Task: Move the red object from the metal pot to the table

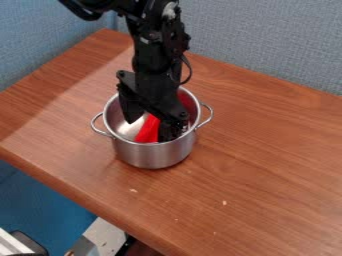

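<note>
The metal pot (151,148) stands near the middle of the wooden table (254,190), shiny, with small loop handles at its rim. Inside it the red object (150,129) shows as a red patch leaning against the inner wall, partly hidden by the arm. My black gripper (151,118) reaches straight down into the pot, its jaws open on either side of the red object. Contact between the fingers and the red object cannot be made out.
Blue walls close the scene behind and to the left. The table's rounded front edge (80,195) runs diagonally at the lower left, with floor clutter below it. A small pale speck (132,189) lies on the wood in front of the pot.
</note>
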Tool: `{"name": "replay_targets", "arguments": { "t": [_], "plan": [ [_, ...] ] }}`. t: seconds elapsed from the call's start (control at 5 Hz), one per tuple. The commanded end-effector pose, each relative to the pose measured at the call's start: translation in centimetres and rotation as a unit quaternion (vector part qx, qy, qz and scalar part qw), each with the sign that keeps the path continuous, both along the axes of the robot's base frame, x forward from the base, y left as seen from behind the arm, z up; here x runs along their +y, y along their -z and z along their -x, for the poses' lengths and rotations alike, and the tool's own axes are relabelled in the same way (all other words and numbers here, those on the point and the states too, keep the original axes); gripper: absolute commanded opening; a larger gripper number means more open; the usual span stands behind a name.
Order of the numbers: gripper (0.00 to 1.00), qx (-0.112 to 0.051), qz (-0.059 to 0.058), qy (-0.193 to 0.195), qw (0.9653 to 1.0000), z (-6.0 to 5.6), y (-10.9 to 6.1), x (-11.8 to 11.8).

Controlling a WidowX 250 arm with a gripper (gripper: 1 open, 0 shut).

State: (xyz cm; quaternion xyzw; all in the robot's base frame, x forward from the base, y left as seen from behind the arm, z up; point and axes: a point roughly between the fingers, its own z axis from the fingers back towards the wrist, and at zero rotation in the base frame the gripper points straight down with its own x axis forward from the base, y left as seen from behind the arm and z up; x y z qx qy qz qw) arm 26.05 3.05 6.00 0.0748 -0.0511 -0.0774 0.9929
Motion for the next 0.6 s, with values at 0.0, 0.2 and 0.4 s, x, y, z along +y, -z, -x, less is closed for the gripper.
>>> {"name": "replay_targets", "arguments": {
  "t": [0.0,0.2,0.4],
  "plan": [
    [1.00,-0.024,0.000,-0.009,0.9997,-0.88,-1.29,0.54],
    [1.00,-0.024,0.002,-0.010,0.9997,-0.99,-1.22,0.58],
    [1.00,-0.024,0.003,-0.011,0.9997,-1.07,-1.21,0.57]
  ]
}}
